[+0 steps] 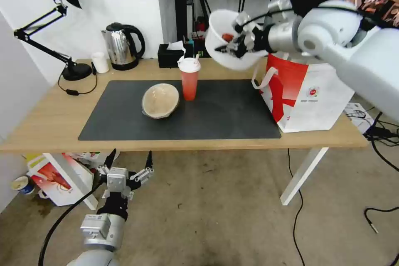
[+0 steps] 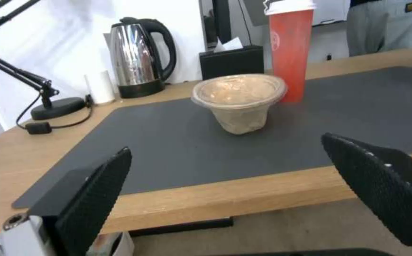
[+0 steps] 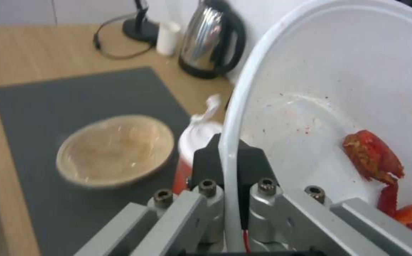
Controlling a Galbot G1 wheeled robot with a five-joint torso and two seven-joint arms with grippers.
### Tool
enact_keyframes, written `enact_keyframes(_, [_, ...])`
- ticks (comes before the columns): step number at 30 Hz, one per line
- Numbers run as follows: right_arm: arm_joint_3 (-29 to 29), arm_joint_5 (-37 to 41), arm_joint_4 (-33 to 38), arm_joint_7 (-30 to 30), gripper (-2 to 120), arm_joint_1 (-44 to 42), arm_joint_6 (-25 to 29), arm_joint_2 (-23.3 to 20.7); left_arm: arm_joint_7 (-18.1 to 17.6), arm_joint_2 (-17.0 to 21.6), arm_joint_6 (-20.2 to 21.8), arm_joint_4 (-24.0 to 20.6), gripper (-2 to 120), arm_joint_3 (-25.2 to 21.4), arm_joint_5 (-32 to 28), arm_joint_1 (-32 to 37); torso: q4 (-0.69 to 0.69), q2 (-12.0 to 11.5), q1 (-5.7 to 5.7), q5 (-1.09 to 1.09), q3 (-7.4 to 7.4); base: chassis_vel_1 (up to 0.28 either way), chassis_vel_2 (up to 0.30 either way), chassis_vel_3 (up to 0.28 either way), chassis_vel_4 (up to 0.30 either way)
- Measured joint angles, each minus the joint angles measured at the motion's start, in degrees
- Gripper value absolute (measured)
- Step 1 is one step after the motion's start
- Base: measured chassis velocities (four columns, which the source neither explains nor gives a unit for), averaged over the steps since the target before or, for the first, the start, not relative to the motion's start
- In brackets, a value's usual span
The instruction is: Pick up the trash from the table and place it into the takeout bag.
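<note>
While the right pincer grips the white bowl's rim beside the takeout bag, lowering it inside seems next; the left pincer hangs wide.

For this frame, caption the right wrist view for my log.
Right end effector clamps the rim of the white bowl with crayfish shells, above the dark mat.

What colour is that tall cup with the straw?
The cup is red with a white lid; head view.
</note>
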Motion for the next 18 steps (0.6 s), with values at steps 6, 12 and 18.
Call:
enact_keyframes(6, [0.4,1.2,-3.2,-0.4,0,4.3,0.0,1.1,0.0,0.0,0.0,0.0,100,0.0,0.0,0.0,0.01,0.0,0.0,-0.01,0.0,0.0,0.0,0.0,0.0])
enact_keyframes(12, [0.4,1.8,-5.5,-1.2,0,7.8,0.0,1.2,0.0,0.0,0.0,0.0,100,0.0,0.0,0.0,0.0,0.0,0.0,-0.01,0.0,0.0,0.0,0.0,0.0])
enact_keyframes(18, [0.2,1.9,-6.9,-1.7,0,9.3,0.0,0.4,0.0,0.0,0.0,0.0,100,0.0,0.0,0.0,0.0,0.0,0.0,0.0,0.0,0.0,0.0,0.0,0.0])
